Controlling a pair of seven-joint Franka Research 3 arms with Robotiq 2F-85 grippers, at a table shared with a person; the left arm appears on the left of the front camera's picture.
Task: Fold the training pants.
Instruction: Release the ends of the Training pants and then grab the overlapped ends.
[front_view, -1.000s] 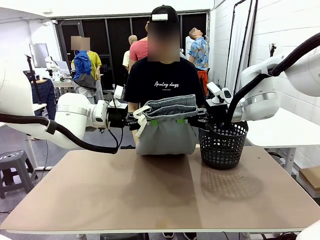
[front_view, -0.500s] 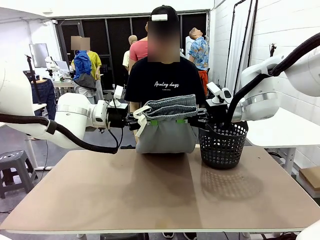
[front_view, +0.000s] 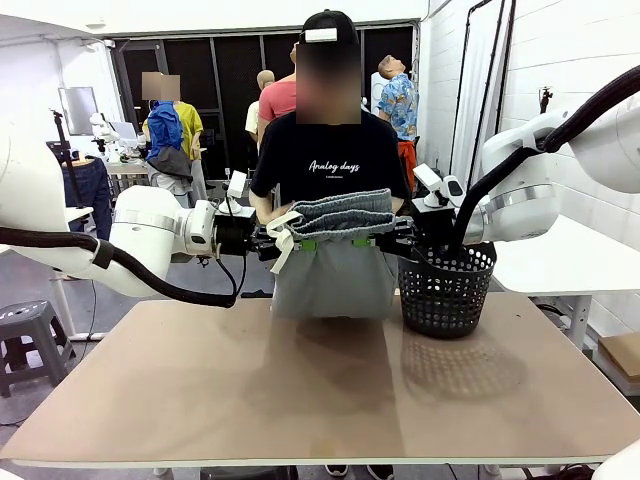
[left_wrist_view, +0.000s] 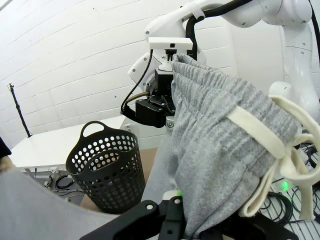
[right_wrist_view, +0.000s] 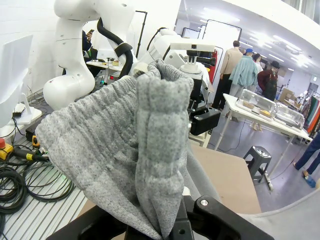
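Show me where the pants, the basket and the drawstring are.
pants (front_view: 330, 280), front view, hanging grey cloth below the waistband.
basket (front_view: 447, 295), front view, its mesh wall.
drawstring (left_wrist_view: 260, 125), left wrist view, white cord across the waistband.

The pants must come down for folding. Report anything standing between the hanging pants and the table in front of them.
Nothing visible lies between the training pants and the table in front. The black basket stands on the table just to their right, beside the right gripper, so it could crowd a wide lay-down.

Grey training pants (front_view: 330, 265) hanging above table, waistband bunched on top
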